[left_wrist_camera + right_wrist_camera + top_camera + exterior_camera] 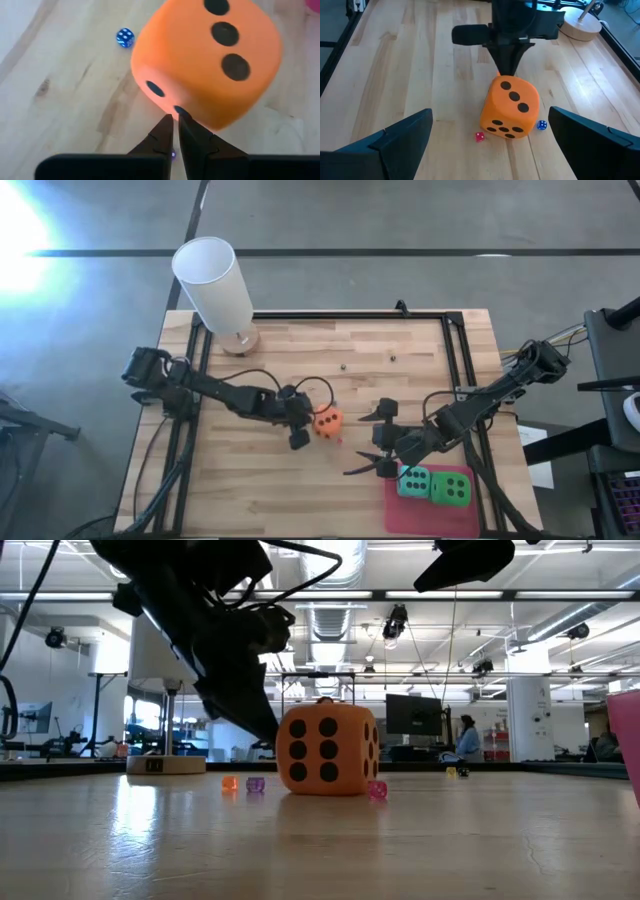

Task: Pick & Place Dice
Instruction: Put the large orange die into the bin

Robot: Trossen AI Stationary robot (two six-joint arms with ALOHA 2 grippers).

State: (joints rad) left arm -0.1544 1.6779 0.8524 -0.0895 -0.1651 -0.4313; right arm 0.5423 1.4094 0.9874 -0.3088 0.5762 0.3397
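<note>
An orange die (328, 422) with dark pips sits on its bottom face on the wooden table, near the middle. My left gripper (313, 421) is just on its left, fingers shut, their tips at the die (200, 65). My right gripper (372, 440) hovers open to the right of the orange die (510, 107), nothing between its fingers. A teal die (414, 482) and a bright green die (452, 488) lie side by side on the pink mat (430, 515) at the near right. My left gripper has its shut fingertips (169, 125) against the lower part of the orange die's side that faces the table's left (165, 102). The fingers slant down at it from the left. The die stands on the table, not lifted.
A tall white cylinder (215, 280) on a round wooden foot stands at the far left corner. Tiny clear dice lie around the orange die: a blue one (542, 125) and a pink one (479, 137). A dark frame (455, 360) runs along the table's edges.
</note>
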